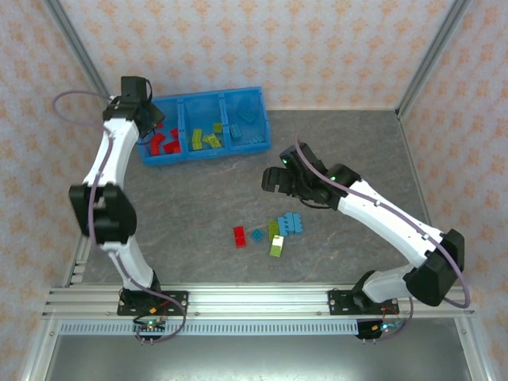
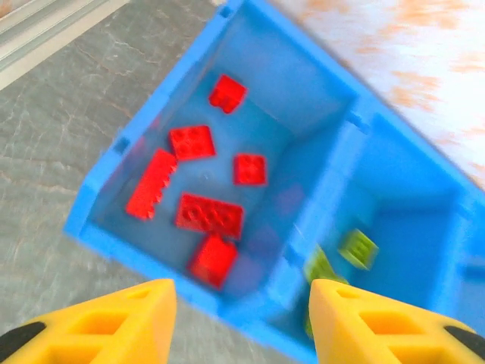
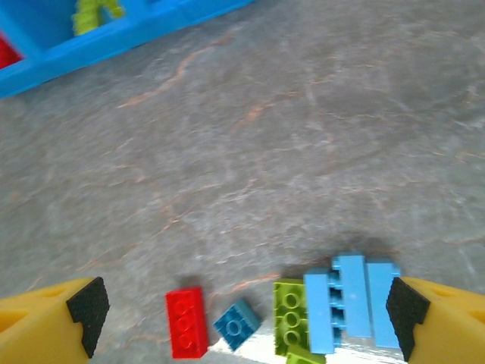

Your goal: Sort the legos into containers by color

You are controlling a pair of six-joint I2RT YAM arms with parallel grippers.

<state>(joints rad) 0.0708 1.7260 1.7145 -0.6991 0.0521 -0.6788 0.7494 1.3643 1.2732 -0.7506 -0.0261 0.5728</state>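
Note:
The blue tray (image 1: 206, 97) lies at the back left with three containers in a row. Red legos (image 1: 163, 143) fill the left one, lime ones (image 1: 205, 140) the middle, blue ones (image 1: 246, 127) the right. My left gripper (image 1: 155, 121) hovers over the red compartment, open and holding nothing; in its wrist view the gripper (image 2: 242, 318) stands above several red legos (image 2: 208, 214). My right gripper (image 1: 276, 181) hangs open mid-table. Below the gripper (image 3: 246, 318) lie a red brick (image 3: 186, 321), a small dark-blue brick (image 3: 236, 324), a lime brick (image 3: 291, 315) and light-blue bricks (image 3: 350, 302).
The loose bricks form a small cluster (image 1: 274, 232) on the grey tabletop in front of the right arm. Patterned walls with metal posts close off the back and sides. An aluminium rail (image 1: 254, 300) runs along the near edge.

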